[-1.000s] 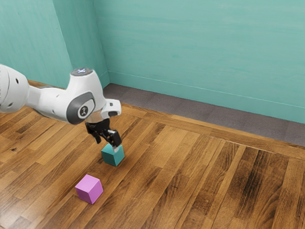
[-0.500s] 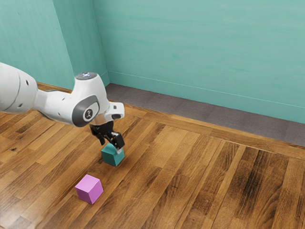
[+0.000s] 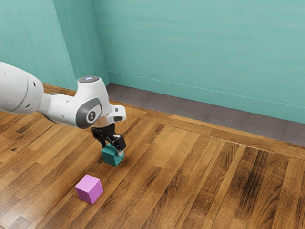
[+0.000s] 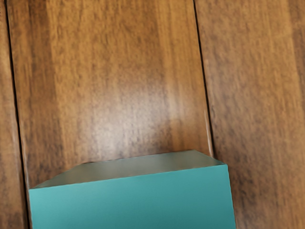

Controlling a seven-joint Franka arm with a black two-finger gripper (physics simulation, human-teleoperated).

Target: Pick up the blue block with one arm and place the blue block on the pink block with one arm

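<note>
The pincer (image 3: 116,148) hides the top of the blue block (image 3: 111,158).

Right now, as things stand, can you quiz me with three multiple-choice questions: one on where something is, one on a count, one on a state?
1. In the exterior view, where does the pink block lie from the blue block?
A. nearer the camera, toward that view's left
B. on top of it
C. behind it, by the wall

2. How many blocks are there?
A. one
B. two
C. four

3. How does the blue block stand?
A. on the pink block
B. on the wood surface, under the gripper
C. high in the air

Answers:
1. A, the pink one sits apart, below and left of the blue one.
2. B, one pink and one blue.
3. B, its base meets the wood.
</note>
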